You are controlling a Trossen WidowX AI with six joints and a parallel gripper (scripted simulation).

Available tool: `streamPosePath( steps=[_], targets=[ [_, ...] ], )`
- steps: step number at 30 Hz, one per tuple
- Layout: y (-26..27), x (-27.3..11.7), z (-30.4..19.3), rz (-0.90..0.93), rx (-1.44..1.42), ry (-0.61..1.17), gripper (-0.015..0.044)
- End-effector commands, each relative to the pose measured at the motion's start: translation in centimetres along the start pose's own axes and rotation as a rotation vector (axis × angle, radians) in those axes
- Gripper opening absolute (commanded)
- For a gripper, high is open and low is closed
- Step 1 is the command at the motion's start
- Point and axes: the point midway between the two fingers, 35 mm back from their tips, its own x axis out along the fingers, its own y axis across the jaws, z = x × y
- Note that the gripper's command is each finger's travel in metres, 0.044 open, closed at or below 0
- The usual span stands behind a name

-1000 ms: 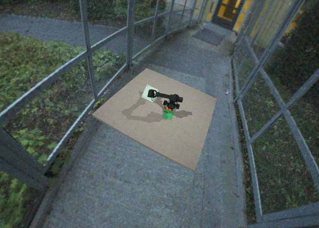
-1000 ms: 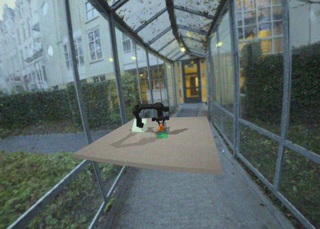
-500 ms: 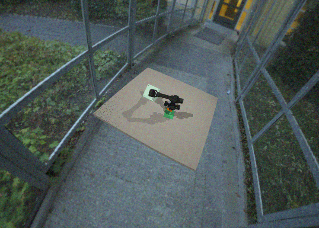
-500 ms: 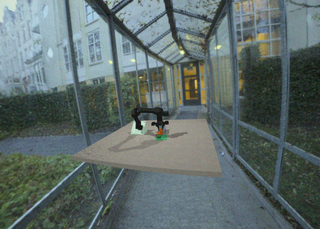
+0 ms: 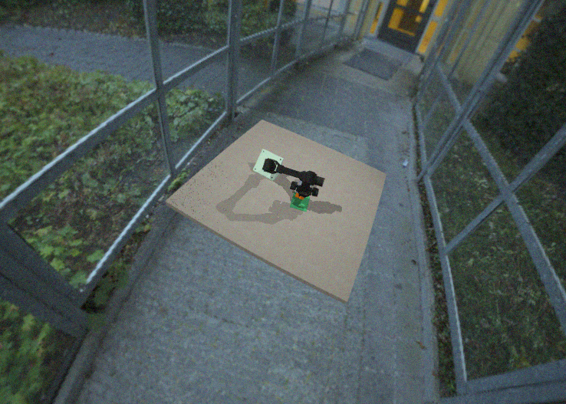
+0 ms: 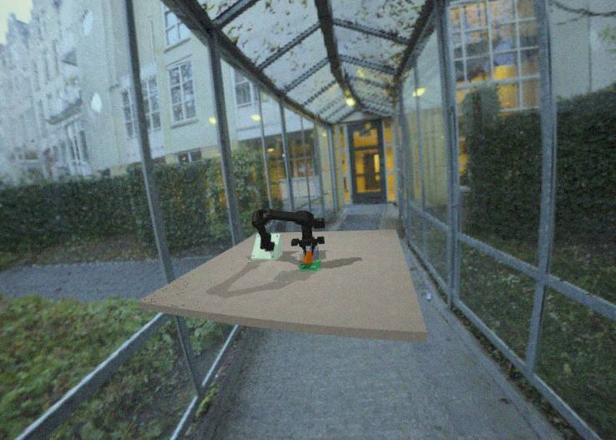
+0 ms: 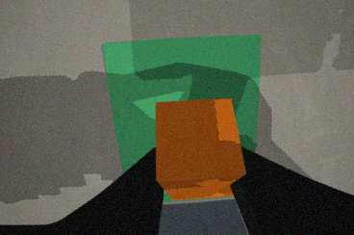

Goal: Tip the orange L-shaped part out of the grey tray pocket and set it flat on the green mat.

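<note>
The tool [image 7: 199, 182] is clenched on the orange L-shaped part [image 7: 198, 143], holding it above the green mat [image 7: 138, 92] on the tan surface [image 5: 292, 248]. The tool's fingers are visible on both sides of the part in the wrist view, and its L outline cannot be made out; it reads as a plain orange block, shaded below.

You're looking down a glass-roofed metal-framed walkway [image 6: 343, 37] with a grey paved floor [image 5: 255, 336], hedges and grass outside, dim dusk light, and a yellow-lit door [image 6: 366, 162] beyond the tan counter [image 6: 318, 300]
</note>
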Motion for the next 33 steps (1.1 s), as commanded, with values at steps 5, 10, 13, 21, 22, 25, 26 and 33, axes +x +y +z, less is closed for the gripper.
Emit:
streamPosePath(
  steps=[5, 10, 13, 21, 22, 25, 26, 33],
  targets=[
    [0.0, 0.0, 0.0, 0.000, -0.001, 0.000, 0.0053],
    [0.0, 0.0, 0.0, 0.000, -0.001, 0.000, 0.0184],
    [0.0, -0.2, 0.0, 0.002, 0.001, 0.000, 0.0262],
    [-0.1, -8.6, 0.0, 0.057, 0.056, 0.009, 0.0400],
    [-0.2, -8.9, 0.0, 0.059, 0.058, 0.009, 0.0400],
    [-0.2, -8.9, 0.0, 0.059, 0.058, 0.009, 0.0400],
    [0.0, -8.6, -0.1, 0.071, 0.050, 0.003, 0.0400],
    [0.0, -8.6, -0.1, 0.071, 0.050, 0.003, 0.0400]
  ],
)
